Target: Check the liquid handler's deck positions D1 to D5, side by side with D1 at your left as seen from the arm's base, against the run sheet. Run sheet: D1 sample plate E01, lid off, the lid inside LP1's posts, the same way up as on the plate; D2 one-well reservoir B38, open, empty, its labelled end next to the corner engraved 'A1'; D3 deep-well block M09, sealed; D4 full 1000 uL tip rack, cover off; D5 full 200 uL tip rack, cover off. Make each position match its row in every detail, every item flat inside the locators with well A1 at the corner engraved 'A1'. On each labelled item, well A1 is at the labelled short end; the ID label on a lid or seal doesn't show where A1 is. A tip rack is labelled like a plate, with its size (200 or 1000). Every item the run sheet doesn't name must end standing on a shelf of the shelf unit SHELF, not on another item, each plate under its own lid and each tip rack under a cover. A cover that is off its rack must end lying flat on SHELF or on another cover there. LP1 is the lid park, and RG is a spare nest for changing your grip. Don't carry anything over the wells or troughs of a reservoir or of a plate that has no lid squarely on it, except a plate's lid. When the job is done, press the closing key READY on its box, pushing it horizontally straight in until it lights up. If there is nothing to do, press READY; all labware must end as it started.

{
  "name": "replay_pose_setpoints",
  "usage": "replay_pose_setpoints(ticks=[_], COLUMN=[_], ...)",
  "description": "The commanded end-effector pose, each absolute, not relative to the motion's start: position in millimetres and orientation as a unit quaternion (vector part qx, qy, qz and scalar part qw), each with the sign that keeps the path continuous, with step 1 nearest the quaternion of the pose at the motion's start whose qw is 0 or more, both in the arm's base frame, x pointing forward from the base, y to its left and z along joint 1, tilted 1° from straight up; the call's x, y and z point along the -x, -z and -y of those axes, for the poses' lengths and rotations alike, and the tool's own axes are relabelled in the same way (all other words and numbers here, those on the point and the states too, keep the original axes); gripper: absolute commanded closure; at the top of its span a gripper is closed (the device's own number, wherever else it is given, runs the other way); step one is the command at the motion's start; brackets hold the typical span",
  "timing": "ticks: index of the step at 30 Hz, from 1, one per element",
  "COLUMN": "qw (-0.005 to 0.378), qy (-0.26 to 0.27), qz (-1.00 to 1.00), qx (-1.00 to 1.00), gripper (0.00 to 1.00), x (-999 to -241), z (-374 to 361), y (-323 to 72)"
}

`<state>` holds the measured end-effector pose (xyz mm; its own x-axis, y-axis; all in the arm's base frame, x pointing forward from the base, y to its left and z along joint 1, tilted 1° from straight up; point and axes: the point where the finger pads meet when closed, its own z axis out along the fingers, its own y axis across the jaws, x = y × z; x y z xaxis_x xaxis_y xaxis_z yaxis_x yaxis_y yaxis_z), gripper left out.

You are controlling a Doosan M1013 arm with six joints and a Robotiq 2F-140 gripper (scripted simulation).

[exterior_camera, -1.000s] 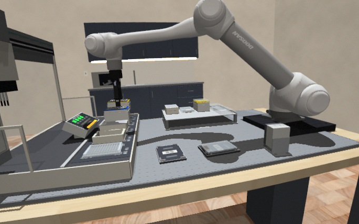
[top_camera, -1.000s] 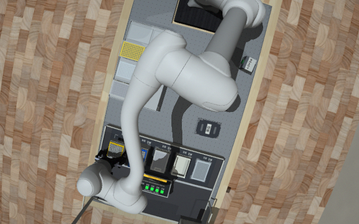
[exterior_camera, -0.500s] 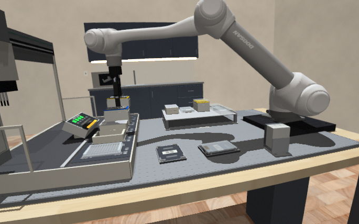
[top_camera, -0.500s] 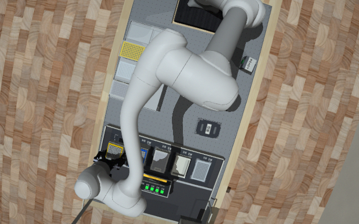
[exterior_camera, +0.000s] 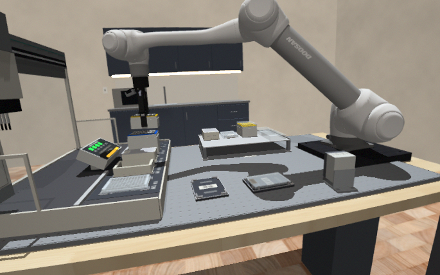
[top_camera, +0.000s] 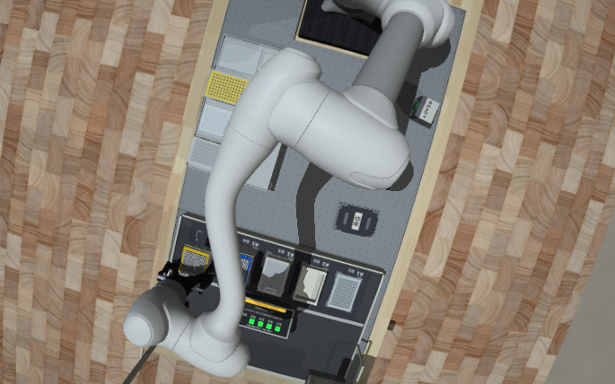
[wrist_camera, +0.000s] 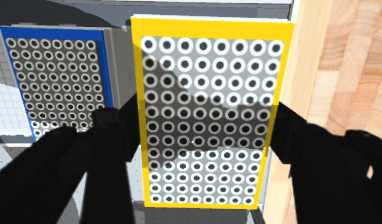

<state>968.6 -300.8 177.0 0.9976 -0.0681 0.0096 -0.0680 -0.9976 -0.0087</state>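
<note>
My gripper (wrist_camera: 201, 104) is shut on the long sides of a yellow-framed tip rack (wrist_camera: 212, 117) that is full of tips and has no cover. In the exterior view the gripper (exterior_camera: 142, 119) holds this rack (exterior_camera: 144, 121) in the air above the far end of the liquid handler's deck. From above, the yellow rack (top_camera: 194, 261) is at the deck's left end. A blue-framed tip rack (wrist_camera: 57, 85) (top_camera: 245, 265) stands beside it, partly hidden by the arm. Further along the deck are a dark block (top_camera: 274, 279), a pale open reservoir (top_camera: 311, 283) and a clear sample plate (top_camera: 343, 291).
The shelf unit (exterior_camera: 245, 139) holds a grey box (exterior_camera: 210, 133), a plate (exterior_camera: 228, 133), a second yellow rack (exterior_camera: 246, 130) and a clear cover (exterior_camera: 269, 131). The RG nest (exterior_camera: 209, 189), a lid on the lid park (exterior_camera: 267, 180) and the READY box (exterior_camera: 339, 167) stand on the table.
</note>
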Motion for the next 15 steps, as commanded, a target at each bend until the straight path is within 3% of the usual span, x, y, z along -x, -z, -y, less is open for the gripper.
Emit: replay_pose_setpoints(ticks=[1,15], qw=[0.006,0.006], qy=[0.008,0.008], qz=[-0.037,-0.037], qx=[0.999,0.999], gripper=[0.9,0.9], x=[-969.1,-968.6], z=[300.9,301.3], y=[-189.9,-209.7])
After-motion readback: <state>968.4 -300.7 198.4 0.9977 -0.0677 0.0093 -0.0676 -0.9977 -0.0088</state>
